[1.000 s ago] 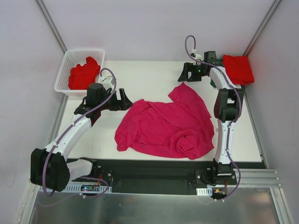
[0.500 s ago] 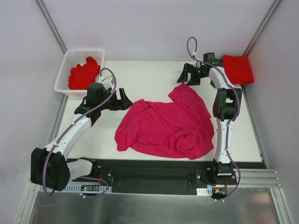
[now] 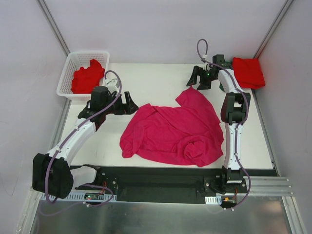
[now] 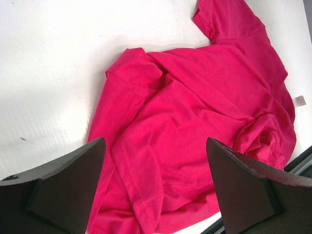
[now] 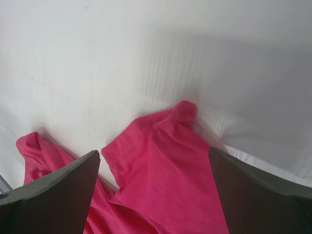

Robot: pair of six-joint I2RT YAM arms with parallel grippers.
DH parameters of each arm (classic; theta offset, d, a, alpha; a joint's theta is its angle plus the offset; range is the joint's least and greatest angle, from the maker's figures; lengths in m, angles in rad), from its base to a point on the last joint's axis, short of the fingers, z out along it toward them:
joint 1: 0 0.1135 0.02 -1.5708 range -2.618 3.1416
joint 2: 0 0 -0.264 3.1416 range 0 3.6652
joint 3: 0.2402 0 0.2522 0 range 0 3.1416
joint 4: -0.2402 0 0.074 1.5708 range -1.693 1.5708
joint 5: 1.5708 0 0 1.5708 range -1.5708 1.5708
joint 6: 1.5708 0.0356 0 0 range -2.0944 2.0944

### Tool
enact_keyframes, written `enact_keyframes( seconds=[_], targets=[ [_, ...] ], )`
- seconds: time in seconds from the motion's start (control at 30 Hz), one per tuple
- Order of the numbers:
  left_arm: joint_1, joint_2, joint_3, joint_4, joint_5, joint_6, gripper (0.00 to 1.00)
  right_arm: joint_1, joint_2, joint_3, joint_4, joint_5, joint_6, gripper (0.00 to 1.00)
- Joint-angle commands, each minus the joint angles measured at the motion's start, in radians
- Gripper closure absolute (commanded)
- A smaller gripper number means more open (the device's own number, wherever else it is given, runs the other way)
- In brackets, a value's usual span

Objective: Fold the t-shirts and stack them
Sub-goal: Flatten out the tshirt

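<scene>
A magenta-pink t-shirt (image 3: 173, 129) lies crumpled in the middle of the white table (image 3: 151, 80). It fills the left wrist view (image 4: 195, 107), and one sleeve of it shows in the right wrist view (image 5: 161, 161). My left gripper (image 3: 130, 105) is open and empty, just left of the shirt's left edge. My right gripper (image 3: 199, 80) is open and empty above the shirt's far sleeve. A bright red t-shirt (image 3: 87, 77) lies bunched in the basket. A second red t-shirt (image 3: 248, 72) lies folded at the far right corner, on top of a dark green cloth (image 3: 223, 88) that barely shows.
A white lattice basket (image 3: 68, 70) stands at the table's far left corner. Grey walls close in the table on three sides. A black strip (image 3: 161, 175) runs along the near edge between the arm bases.
My right gripper has lowered slightly and turned above the pink shirt's far sleeve. The left arm and the shirts have not moved.
</scene>
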Motion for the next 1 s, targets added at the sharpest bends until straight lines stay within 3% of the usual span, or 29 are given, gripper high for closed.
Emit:
enact_keyframes(
  seconds=[0.0,0.7,0.97],
  targets=[
    [-0.006,0.013,0.045,0.026,-0.005,0.02,0.16,-0.004,0.014,0.06,-0.059,0.027,-0.021,0.04],
    [-0.006,0.047,0.062,0.026,-0.009,0.019,0.17,-0.029,0.045,0.07,-0.079,-0.061,-0.012,0.02],
    [-0.006,0.038,0.048,0.025,-0.003,0.025,0.17,-0.021,-0.007,-0.074,-0.097,-0.104,-0.001,0.01]
  ],
)
